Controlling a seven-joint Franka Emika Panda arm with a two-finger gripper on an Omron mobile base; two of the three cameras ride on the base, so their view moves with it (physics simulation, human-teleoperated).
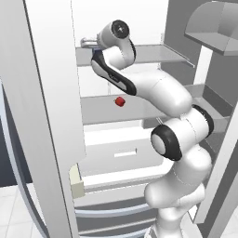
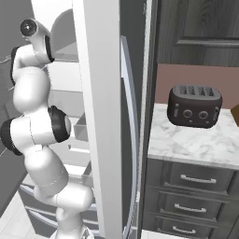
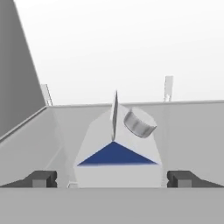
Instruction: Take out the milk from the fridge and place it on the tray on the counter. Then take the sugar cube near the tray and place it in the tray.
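Inside the open fridge, the white arm reaches to an upper shelf, where the milk stands upright between the spread fingertips of the claw, neither pad touching the carton. A small red round object sits on the shelf below, at 6 o'clock from the wrist. At 3 o'clock beyond the fridge door, a dark toaster rests on a marble-topped bench over dark drawers.
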